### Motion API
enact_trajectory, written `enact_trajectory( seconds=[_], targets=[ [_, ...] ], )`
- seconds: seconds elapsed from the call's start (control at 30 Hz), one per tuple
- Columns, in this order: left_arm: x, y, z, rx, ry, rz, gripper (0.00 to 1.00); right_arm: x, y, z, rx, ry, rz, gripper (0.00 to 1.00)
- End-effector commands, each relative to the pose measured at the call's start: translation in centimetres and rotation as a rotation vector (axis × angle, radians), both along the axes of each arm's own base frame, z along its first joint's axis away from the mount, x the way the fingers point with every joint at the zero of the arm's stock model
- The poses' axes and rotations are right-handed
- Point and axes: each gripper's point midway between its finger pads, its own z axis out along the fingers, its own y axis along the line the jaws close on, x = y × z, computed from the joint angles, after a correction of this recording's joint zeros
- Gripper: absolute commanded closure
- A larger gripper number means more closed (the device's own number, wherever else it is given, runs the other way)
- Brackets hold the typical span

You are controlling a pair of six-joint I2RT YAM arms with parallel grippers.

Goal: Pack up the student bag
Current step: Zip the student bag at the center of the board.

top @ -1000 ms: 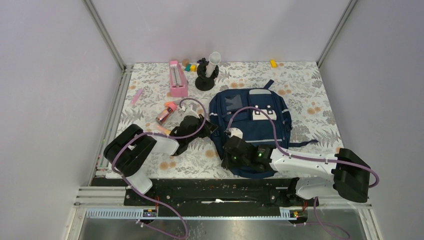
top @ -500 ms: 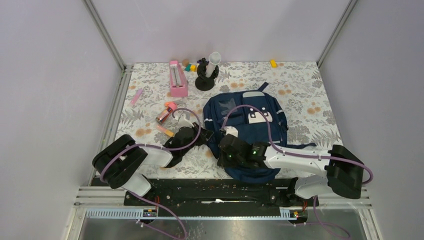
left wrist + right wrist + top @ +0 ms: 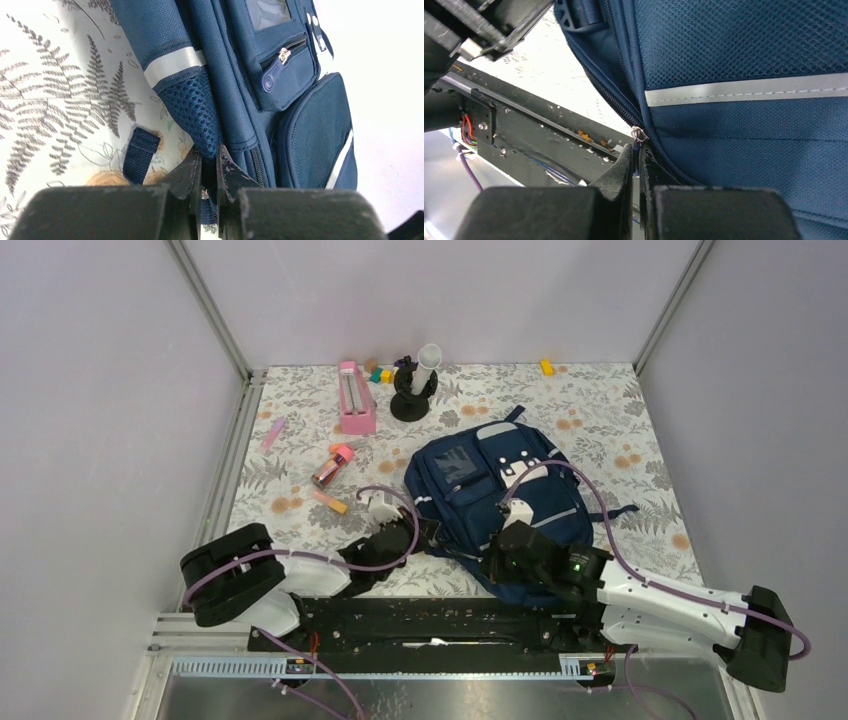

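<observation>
The student bag (image 3: 480,475) has turned since a moment ago. Its top now points far and to the left, and the right arm has swung out low to the right. The bag lies flat in the middle of the tabletop (image 3: 620,420), with its bottom end close to the near edge.

Nearest, the right claw (image 3: 638,150) is squeezed tight on the little metal zip pull (image 3: 639,134) at the bag's near end. Just to the left, the left claw (image 3: 209,156) is pinched narrow on the bag's edge, under the mesh side pocket (image 3: 192,112).

So the step in hand looks like opening the main zip. Next, the right claw likely needs to drag the pull along the zip line. The left claw should hold on so the bag does not slide.

The right wrist view shows the zip pull, but in the top view the arm hides it. Only the top view shows the loose things farther off: a small tube (image 3: 333,465), a pink box (image 3: 355,397) and a black stand (image 3: 410,395).
</observation>
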Motion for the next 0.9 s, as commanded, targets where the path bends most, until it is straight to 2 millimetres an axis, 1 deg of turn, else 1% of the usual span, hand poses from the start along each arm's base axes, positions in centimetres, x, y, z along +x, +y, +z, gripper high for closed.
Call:
enact_trajectory(
  seconds=[0.0, 0.13, 0.23, 0.33, 0.43, 0.5, 0.53, 0.6, 0.67, 0.73, 0.8, 0.83, 0.87],
  targets=[
    [-0.6, -1.3, 4.7, -0.159, -0.065, 0.101, 1.00, 2.5, -2.1, -0.1, -0.023, -0.086, -0.128, 1.00],
    [-2.0, -0.9, 5.4, -0.151, -0.094, 0.143, 1.00, 3.1, -2.9, -1.6, -0.093, -0.081, -0.139, 1.00],
    [-2.6, -1.4, 5.7, -0.152, -0.092, 0.113, 1.00, 3.6, -3.4, -2.4, -0.142, -0.074, -0.142, 1.00],
    [-3.4, -2.3, 5.7, -0.162, -0.093, 0.043, 1.00, 3.8, -3.1, -2.2, -0.142, -0.069, -0.135, 1.00],
    [-4.5, -2.9, 5.8, -0.164, -0.107, -0.046, 1.00, 3.3, -2.5, -1.5, -0.115, -0.049, -0.105, 1.00],
    [-5.0, -3.2, 5.7, -0.146, -0.105, -0.106, 0.95, 2.8, -2.5, -1.6, -0.105, -0.036, -0.093, 1.00],
    [-5.5, -3.4, 5.4, -0.130, -0.094, -0.146, 0.90, 2.7, -2.6, -1.7, -0.099, -0.032, -0.095, 1.00],
    [-5.8, -3.2, 5.3, -0.106, -0.095, -0.184, 0.73, 2.3, -2.8, -2.0, -0.092, -0.024, -0.092, 1.00],
    [-6.0, -2.7, 5.3, -0.079, -0.100, -0.198, 0.51, 2.0, -2.9, -2.2, -0.082, -0.015, -0.089, 1.00],
    [-5.9, -1.7, 5.0, -0.048, -0.100, -0.194, 0.33, 1.7, -3.0, -2.1, -0.064, -0.015, -0.088, 1.00],
    [-5.5, -0.7, 5.0, -0.024, -0.110, -0.192, 0.21, 1.5, -3.3, -2.1, -0.056, -0.016, -0.092, 1.00],
    [-5.3, 0.0, 5.0, -0.009, -0.110, -0.186, 0.17, 1.4, -3.4, -2.0, -0.050, -0.018, -0.094, 1.00],
    [-5.0, 0.6, 5.3, -0.006, -0.117, -0.181, 0.15, 1.4, -3.5, -2.0, -0.044, -0.020, -0.098, 1.00]
  ],
)
